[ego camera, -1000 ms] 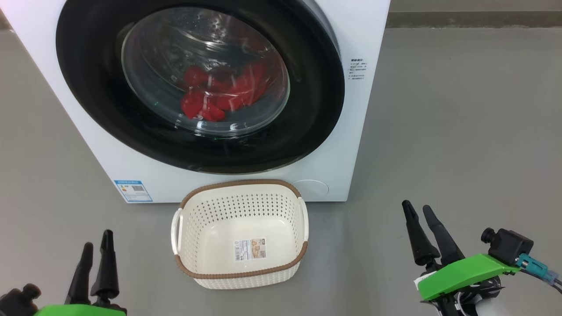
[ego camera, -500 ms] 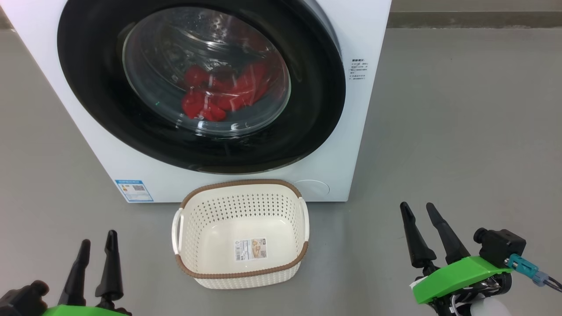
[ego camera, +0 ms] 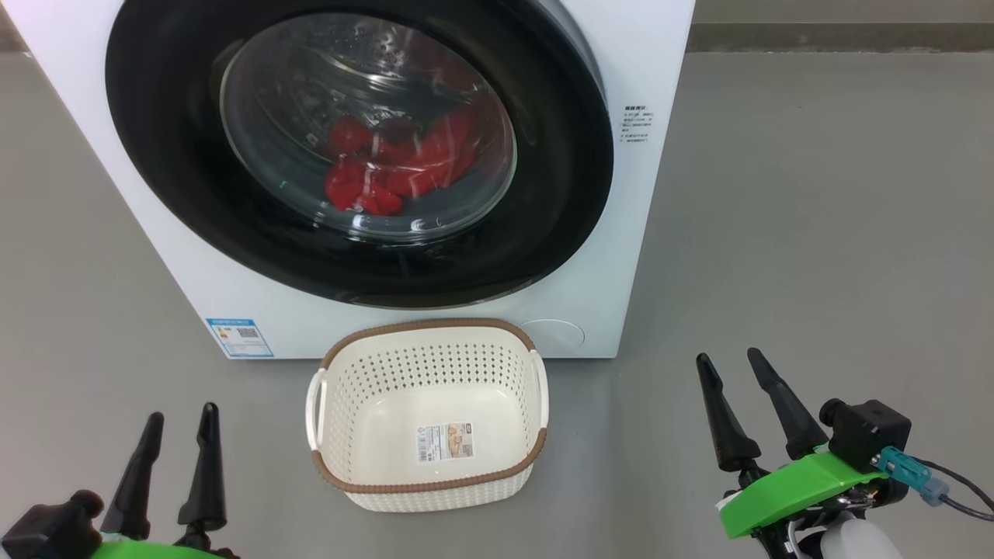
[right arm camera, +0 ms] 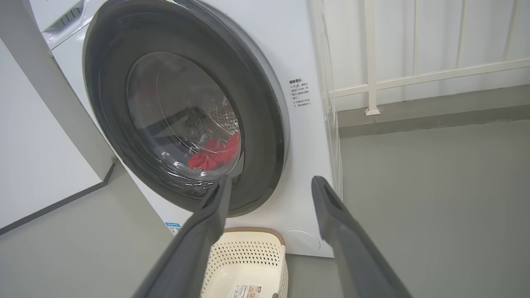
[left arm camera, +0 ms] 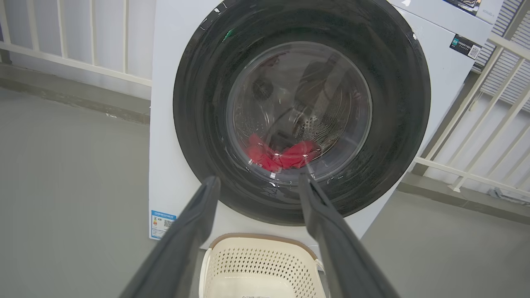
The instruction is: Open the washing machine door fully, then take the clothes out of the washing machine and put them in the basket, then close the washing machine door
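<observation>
The white washing machine [ego camera: 621, 233] fills the top of the head view, its round black door [ego camera: 543, 217] against the front. Through the door's glass, red clothes [ego camera: 388, 167] lie in the drum; they also show in both wrist views [left arm camera: 281, 155] [right arm camera: 213, 153]. The cream basket [ego camera: 353, 473] stands empty on the floor in front of the machine. My left gripper [ego camera: 180, 413] is open at the lower left, short of the basket. My right gripper [ego camera: 728, 359] is open at the lower right, to the basket's right. Nothing is between either pair of fingers.
Grey floor [ego camera: 815, 233] spreads wide to the machine's right and left. A white railing [right arm camera: 414, 76] runs along the wall behind the machine. A blue label [ego camera: 239, 337] sits at the machine's lower left corner.
The right gripper has moved a little forward and left toward the machine. The left gripper has shifted slightly right and higher in the view. The door and basket have not moved.
</observation>
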{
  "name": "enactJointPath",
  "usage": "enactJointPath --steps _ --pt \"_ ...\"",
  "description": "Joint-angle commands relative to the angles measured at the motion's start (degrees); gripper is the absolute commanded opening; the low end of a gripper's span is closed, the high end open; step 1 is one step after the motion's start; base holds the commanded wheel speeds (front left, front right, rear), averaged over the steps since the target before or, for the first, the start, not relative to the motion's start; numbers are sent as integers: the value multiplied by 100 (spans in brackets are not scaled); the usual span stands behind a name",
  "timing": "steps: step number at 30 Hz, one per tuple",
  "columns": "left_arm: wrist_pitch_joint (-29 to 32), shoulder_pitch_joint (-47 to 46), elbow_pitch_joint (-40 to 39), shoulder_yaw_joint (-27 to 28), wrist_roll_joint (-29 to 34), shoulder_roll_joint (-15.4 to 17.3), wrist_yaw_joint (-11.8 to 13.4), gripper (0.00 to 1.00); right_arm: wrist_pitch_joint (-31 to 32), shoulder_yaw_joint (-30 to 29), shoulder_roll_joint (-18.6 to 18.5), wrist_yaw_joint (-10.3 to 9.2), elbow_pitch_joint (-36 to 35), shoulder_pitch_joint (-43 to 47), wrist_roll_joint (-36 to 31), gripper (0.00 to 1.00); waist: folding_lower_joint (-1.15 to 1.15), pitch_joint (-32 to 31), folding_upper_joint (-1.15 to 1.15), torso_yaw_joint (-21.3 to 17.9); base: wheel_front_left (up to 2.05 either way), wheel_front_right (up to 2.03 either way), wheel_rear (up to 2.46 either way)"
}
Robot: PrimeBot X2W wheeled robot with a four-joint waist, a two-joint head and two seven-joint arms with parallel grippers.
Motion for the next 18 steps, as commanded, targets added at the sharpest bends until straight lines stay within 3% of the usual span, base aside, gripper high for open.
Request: enactJointPath --steps 1,11,18 --pt "-75 -273 -179 161 138 163 -54 100 -93 164 25 8 -162 -285 -166 100 0 -3 0 1 0 0 0" --pt "-244 -287 -253 102 662 257 -59 100 -260 225 28 9 -204 -324 -794 100 0 -16 0 13 0 0 0" --pt "-253 -290 -259 118 674 257 -59 100 -269 216 32 9 -213 -324 -811 100 0 -10 0 12 0 0 0"
